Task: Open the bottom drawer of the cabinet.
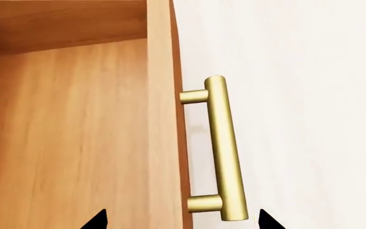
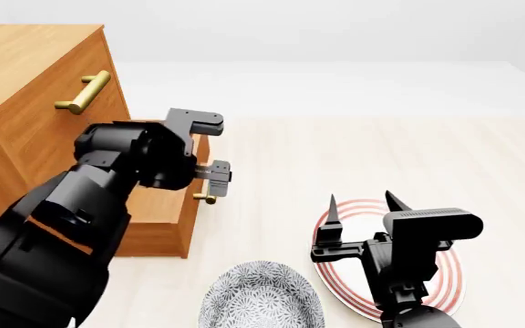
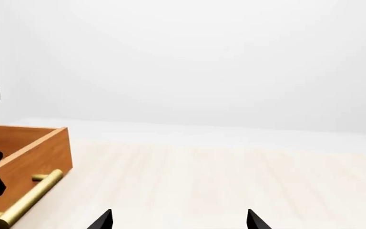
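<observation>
Left wrist view: the bottom drawer [image 1: 62, 133] stands pulled out, interior exposed across the frame's left half. Its brass handle [image 1: 224, 148] runs down the centre. My left gripper [image 1: 181, 220] is spread, tips either side of the handle's lower end, grasping nothing.

Head view: the cabinet [image 2: 25, 102] fills the upper left; my left arm [image 2: 107, 198] covers the drawer. My right gripper [image 2: 363, 205] hovers spread above a red-ringed plate [image 2: 454, 273], lower right. A patterned bowl [image 2: 260, 301] sits bottom centre.

Right wrist view: drawer at lower left, tips apart.
</observation>
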